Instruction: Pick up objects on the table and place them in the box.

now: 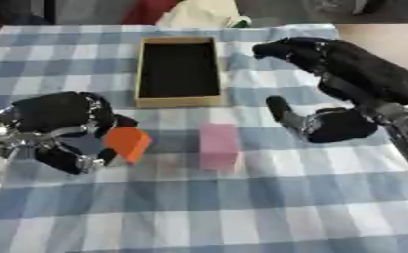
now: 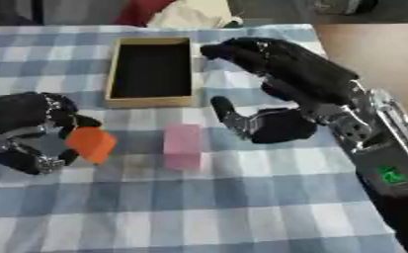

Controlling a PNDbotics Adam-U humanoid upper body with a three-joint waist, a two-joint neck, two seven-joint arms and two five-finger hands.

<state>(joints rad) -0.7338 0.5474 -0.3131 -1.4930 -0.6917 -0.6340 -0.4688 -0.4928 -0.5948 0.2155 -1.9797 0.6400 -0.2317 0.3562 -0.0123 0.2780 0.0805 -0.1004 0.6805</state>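
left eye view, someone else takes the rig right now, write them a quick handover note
Left hand: fingers curled on the orange block, near the table's left side.
Right hand: open, holding nothing, right of the box.
Pink block: lying on the checked cloth, in front of the box, untouched.
Box: nothing visible inside.
Done: orange block grasped.
Left: put orange block in the box, then the pink one.

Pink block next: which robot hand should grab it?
Right, probably. The right robot hand is open beside the pink block and holds nothing; the left robot hand is already curled round the orange block.
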